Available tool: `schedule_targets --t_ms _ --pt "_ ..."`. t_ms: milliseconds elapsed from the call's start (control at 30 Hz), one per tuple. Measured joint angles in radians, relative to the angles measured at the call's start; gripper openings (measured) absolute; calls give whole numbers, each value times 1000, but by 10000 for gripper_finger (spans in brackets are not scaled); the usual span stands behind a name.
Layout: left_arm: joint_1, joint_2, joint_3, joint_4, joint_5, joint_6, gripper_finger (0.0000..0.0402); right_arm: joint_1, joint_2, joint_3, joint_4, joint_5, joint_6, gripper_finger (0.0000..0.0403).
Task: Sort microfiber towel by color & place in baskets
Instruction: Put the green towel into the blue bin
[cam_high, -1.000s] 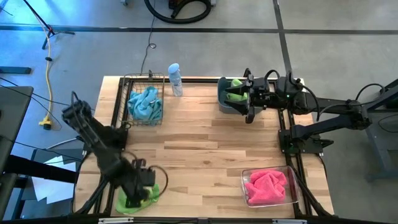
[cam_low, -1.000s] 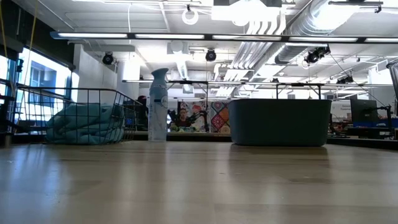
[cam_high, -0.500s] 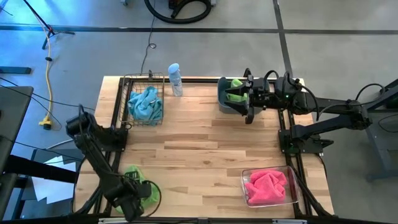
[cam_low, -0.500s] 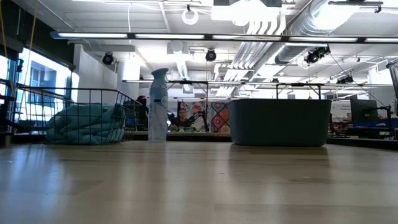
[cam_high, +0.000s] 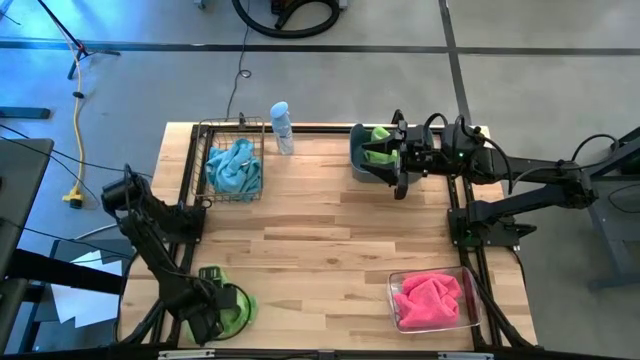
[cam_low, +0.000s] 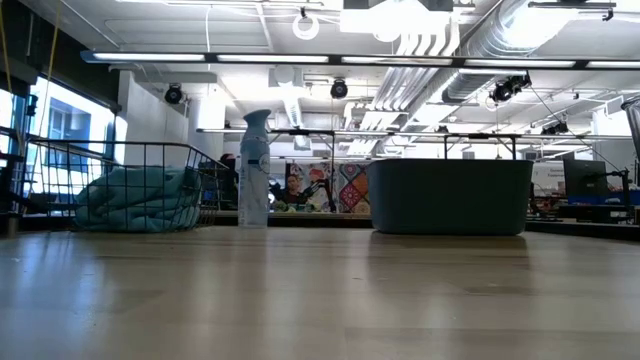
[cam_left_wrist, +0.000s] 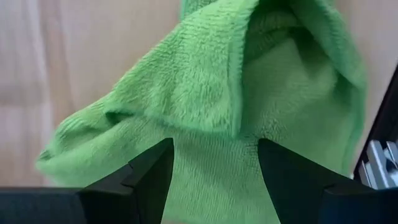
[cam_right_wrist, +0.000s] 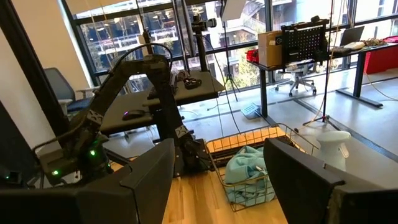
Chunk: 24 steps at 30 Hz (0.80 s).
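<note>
A: Left pincer (cam_high: 212, 318) — position?

B: Down at the near left corner of the worktop (cam_high: 330, 230), right over a lime green towel (cam_high: 232, 305). In the high view the cloth shows just beside and partly under the pincer head. In the left wrist view the green towel (cam_left_wrist: 249, 106) fills the frame, bunched in folds directly ahead of the two dark fingers (cam_left_wrist: 146, 177).

A: Gripping it?

B: Fingers stand wide apart, cloth lying between and beyond them. Whether the tips press into the pile, cannot tell. No clamp seen on the cloth.

A: Right pincer (cam_high: 401, 160)?

B: At the far right, at the edge of the slate-blue tub (cam_high: 362, 165). Fingers spread wide, nothing between them in the right wrist view. A second green towel (cam_high: 378, 150) sits in that tub, just beside the pincer.

A: Other cloths?

B: Light blue towel (cam_high: 234, 165) in the black wire basket (cam_high: 208, 160), far left; same pile visible through the wires in the low view (cam_low: 135, 198). Pink towel (cam_high: 430, 298) in the clear bin (cam_high: 396, 284), near right corner.

A: Anything else on the worktop?

B: Pale spray bottle (cam_high: 282, 127) upright at the far edge, between wire basket and tub, touching neither.
</note>
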Motion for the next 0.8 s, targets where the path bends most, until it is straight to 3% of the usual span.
schedule_targets --t_ms 300,400,567,800 --pt "11 -1 -130 217 8 -44 207 0 0 0 0 -3 0 243" --pt "25 -5 -154 226 14 -74 159 0 0 0 -2 -3 -4 243" --pt "65 -9 -166 228 46 -83 25 0 0 0 -10 -3 0 243" --pt "133 -119 -171 236 18 -32 4 0 0 0 -22 -3 0 243"
